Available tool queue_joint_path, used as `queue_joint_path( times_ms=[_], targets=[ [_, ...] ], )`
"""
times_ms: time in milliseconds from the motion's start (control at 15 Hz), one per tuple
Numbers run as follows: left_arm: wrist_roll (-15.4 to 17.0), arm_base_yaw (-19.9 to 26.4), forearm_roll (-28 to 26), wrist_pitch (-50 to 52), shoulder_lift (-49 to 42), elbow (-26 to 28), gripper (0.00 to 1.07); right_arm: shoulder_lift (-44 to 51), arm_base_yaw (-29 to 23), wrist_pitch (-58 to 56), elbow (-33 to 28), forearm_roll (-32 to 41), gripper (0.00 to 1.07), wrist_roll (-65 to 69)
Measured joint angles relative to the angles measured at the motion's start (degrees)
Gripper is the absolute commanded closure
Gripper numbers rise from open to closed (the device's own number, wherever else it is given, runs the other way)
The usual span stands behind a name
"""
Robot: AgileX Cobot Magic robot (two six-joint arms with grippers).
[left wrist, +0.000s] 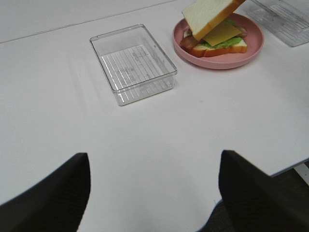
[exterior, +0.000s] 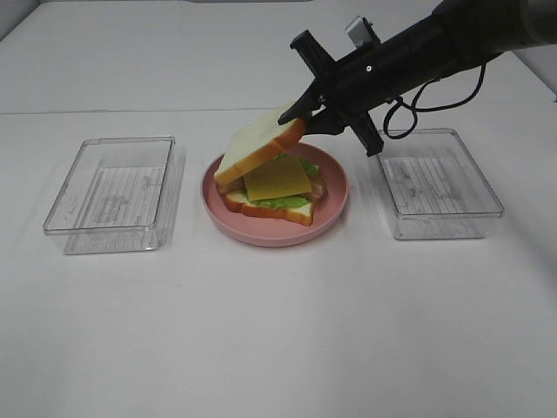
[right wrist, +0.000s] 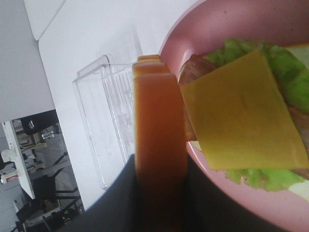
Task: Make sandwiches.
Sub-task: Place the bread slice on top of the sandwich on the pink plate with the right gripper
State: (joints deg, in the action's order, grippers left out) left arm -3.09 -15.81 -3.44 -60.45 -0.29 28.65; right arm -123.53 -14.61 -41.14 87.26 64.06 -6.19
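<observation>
left gripper (left wrist: 154, 193): hanging idle over bare table, jaws spread, holding nothing
stack (exterior: 274, 196): sitting on pink plate (exterior: 335, 205), cheese uppermost
right gripper (exterior: 306, 117): clamping top bread slice (exterior: 257, 144), tilted, low edge touching stack at 9 o'clock
step: capping sandwich
next: levelling slice, lowering, releasing

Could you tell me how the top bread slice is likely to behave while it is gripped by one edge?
The top bread slice probably stays stiff: the right pincer grips one crust edge, yet it hangs tilted without drooping. It looks light. Released now, it may slide off the cheese.

Sandwich (exterior: 277, 185) on plate: top slice tilted, cheese showing.
</observation>
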Motion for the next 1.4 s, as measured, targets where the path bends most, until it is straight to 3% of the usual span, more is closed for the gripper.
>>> queue_joint_path(
  times_ms=[333,533,733,867,1000,1400],
  targets=[
    [0.00,0.00,0.00,0.00,0.00,0.00,0.36,-2.46,0.00,1.95,0.00,1.09,1.07,-0.06],
    [0.00,0.00,0.00,0.00,0.00,0.00,0.36,-2.46,0.00,2.18,0.00,-1.15,1.00,0.06],
    [0.00,0.00,0.00,0.00,0.00,0.00,0.36,-2.46,0.00,1.78,0.00,-3.38,0.46,1.38],
    [0.00,0.00,0.00,0.00,0.00,0.00,0.36,-2.46,0.00,0.40,0.00,-4.53,0.28,0.74],
    [0.00,0.00,0.00,0.00,0.00,0.00,0.36,-2.35,0.00,-1.20,0.00,-7.85,0.28,-0.11],
    [0.00,0.00,0.00,0.00,0.00,0.00,0.36,4.47,0.00,-8.71,0.00,-28.88,0.28,4.58]
  ],
)
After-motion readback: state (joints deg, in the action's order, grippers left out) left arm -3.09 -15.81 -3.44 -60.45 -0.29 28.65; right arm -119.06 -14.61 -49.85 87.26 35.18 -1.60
